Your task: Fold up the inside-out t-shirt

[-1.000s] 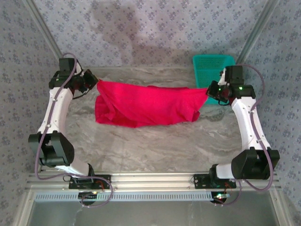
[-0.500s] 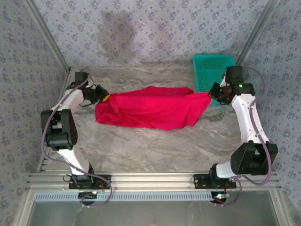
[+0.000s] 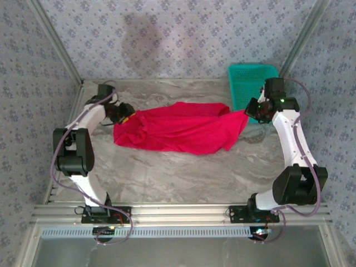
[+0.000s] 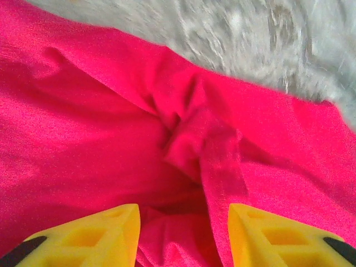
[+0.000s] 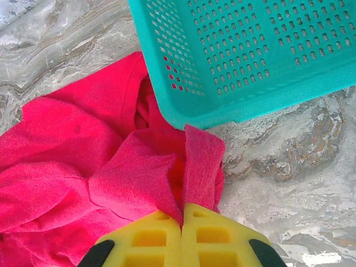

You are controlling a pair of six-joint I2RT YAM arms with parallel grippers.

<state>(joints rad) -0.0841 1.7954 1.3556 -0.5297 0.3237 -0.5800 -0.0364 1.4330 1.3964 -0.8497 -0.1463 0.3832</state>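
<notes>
T-shirt [image 3: 178, 128], bright red and inside-out, strung in a rumpled band across the far half of a grey marbled table [image 3: 183, 178], between two robot arms. At its left end, left gripper [image 3: 125, 113] low over bunched cloth, yellow fingers [image 4: 105, 233] spread apart, red folds lying loose in the gap, nothing pinched. At its right end, right gripper [image 3: 253, 109] clenched, yellow pads [image 5: 150, 239] pressed together on a raised corner of the fabric. Teal mesh basket [image 3: 251, 82] at the far right of the table, its near corner touching the cloth just beside the gripped fold, red showing through a few of its holes. Wrinkled throughout, near edge uneven, resting on the tabletop.
</notes>
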